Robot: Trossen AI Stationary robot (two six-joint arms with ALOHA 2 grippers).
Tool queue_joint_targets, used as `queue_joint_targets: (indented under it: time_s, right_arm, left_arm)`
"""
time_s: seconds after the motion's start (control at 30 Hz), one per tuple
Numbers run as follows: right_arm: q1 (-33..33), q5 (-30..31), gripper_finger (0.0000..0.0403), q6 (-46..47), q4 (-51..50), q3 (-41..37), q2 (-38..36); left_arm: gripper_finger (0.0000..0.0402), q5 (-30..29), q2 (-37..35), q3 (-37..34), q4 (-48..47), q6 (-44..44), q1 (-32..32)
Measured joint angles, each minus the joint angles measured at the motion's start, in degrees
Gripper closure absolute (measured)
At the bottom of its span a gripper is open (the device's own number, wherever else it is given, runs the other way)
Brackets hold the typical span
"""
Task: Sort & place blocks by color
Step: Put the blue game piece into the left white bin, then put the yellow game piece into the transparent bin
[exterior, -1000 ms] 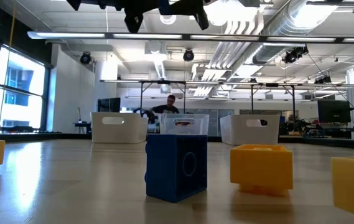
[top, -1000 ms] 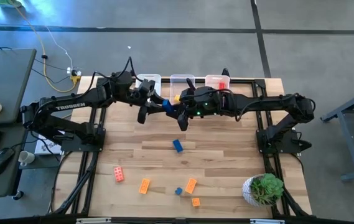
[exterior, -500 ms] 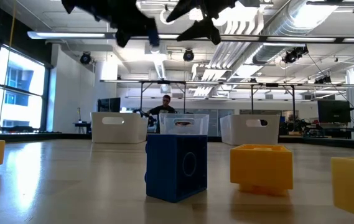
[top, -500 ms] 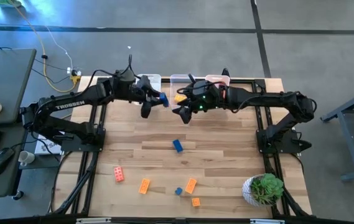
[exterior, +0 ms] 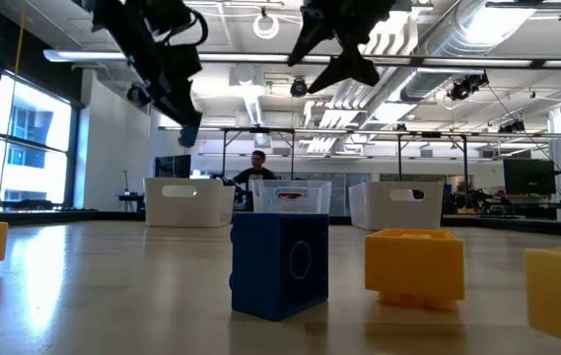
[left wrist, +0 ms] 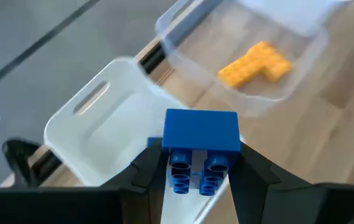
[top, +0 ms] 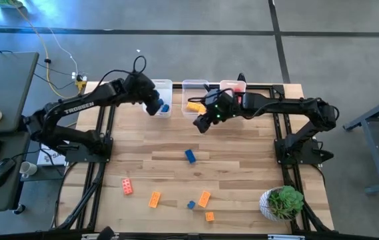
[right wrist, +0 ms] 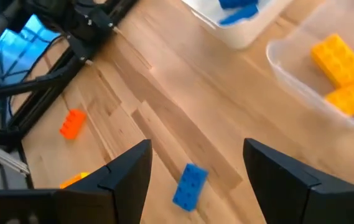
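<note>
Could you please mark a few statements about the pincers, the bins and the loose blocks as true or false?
1. The left pincer grips a blue block. True.
2. The right pincer holds a yellow block. False: it is open and empty.
3. The middle bin holds yellow blocks. True.
4. The left pincer hangs over the right-hand bin. False: it is above the left bin.
5. A red block lies on the table. True.

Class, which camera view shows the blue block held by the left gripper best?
The left wrist view: the blue block fills the centre, clamped between the left gripper fingers above a bin. The high view shows only a blue speck; the low view, a dark silhouette; the right wrist view, nothing certain.
</note>
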Motion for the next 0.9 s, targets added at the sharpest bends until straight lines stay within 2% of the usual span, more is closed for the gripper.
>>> queue_joint_targets:
  time_s: [0.2,0.37,0.5,0.77,0.9]
  right_arm:
    - [2.22,-0.15,0.0165,7.88,-3.15,0.0,0.0]
    - [5.31,0.44,0.0165,10.57,-3.69,0.0,0.22]
    - [7.86,0.4,0.0165,10.94,-3.87,-0.02,0.87]
    - [13.02,-0.62,0.0165,2.34,-4.56,-0.04,2.57]
    - [15.2,-4.09,0.0165,-5.36,-4.24,-0.04,3.09]
  left_arm:
    - [0.0291,1.33,5.55,0.0,-1.15,-0.57,3.11]
    - [0.029,3.46,10.53,0.0,-0.8,-0.54,4.59]
    - [0.0255,3.57,13.81,0.0,-0.76,0.87,5.31]
    - [0.0205,3.55,15.52,0.09,-0.54,1.9,5.35]
    - [0.0193,3.46,15.39,2.1,-2.09,2.22,5.42]
